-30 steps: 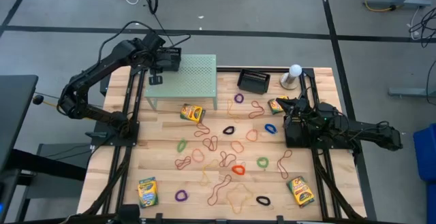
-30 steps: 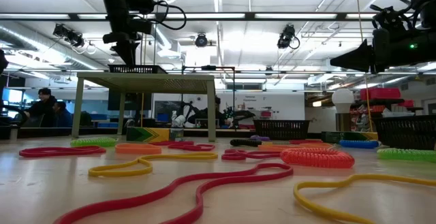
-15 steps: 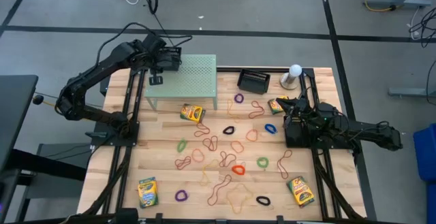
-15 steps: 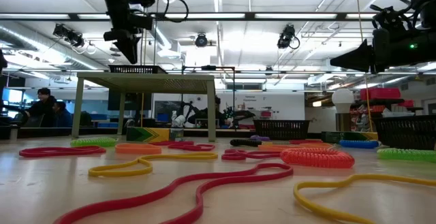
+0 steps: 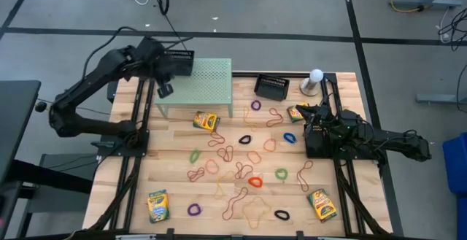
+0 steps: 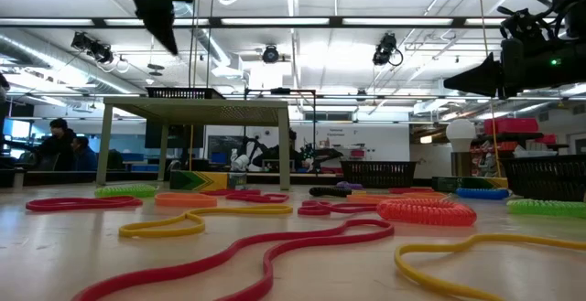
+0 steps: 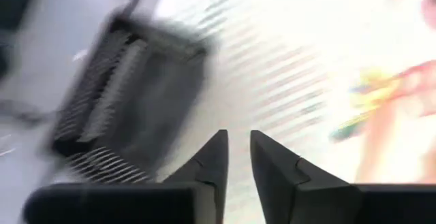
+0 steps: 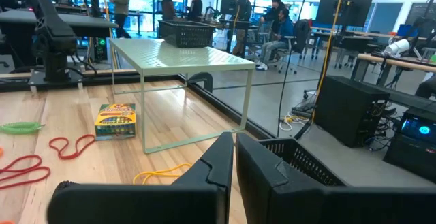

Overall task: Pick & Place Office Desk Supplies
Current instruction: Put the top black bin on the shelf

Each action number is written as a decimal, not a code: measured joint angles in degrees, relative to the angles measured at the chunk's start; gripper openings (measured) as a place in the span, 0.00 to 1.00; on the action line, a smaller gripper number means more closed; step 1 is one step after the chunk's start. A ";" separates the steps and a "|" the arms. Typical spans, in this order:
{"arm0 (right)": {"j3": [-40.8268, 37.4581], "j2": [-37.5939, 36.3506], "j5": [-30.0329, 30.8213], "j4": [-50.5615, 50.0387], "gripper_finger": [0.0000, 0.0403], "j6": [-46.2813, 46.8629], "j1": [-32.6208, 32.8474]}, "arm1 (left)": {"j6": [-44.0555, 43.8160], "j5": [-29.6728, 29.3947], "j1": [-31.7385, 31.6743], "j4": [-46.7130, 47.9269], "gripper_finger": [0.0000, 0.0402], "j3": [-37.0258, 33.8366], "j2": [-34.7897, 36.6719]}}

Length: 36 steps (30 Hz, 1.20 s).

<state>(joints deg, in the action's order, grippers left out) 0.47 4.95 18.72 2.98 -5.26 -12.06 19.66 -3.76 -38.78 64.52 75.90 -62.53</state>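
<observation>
Black mesh tray (image 5: pixel 182 62) on green stand (image 5: pixel 201 85), contents unclear; left gripper (image 5: pixel 165 89) beside it, fingers closed, empty.

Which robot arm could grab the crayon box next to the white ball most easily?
The right one, probably. Its fingers hang right beside that crayon box, while the left fingers are far off, by the green table.

Left gripper (image 7: pixel 236 157): both dark fingers (image 7: pixel 212 161) visible, tips nearly together with only a narrow slit between them, nothing held. Beyond the tips, a black mesh tray (image 7: pixel 129 94) sits on a pale perforated surface (image 7: pixel 272 67), heavily blurred. A blurred yellow-and-green crayon box (image 7: pixel 361 98) lies farther off.
</observation>
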 joint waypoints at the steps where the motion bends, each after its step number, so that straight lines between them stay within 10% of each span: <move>1: 0.01 0.02 0.00 0.00 0.07 0.01 0.00 | -1.43 1.81 0.89 -0.56 0.12 0.00 0.94; 12: 0.01 0.02 0.00 0.00 0.07 0.01 0.00 | -11.61 3.47 16.73 -24.16 0.02 -5.68 3.92; 20: 0.00 0.02 0.00 0.00 0.07 0.00 -0.02 | -14.87 4.82 26.73 -69.51 0.02 -29.00 0.41; 36: 0.02 0.01 0.00 0.00 0.07 0.01 0.00 | -16.58 13.26 28.29 -106.61 0.01 -36.33 -21.44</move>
<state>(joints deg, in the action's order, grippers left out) 0.49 4.96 18.72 2.98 -5.25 -12.05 3.08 9.50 -10.49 -42.09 39.56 -83.97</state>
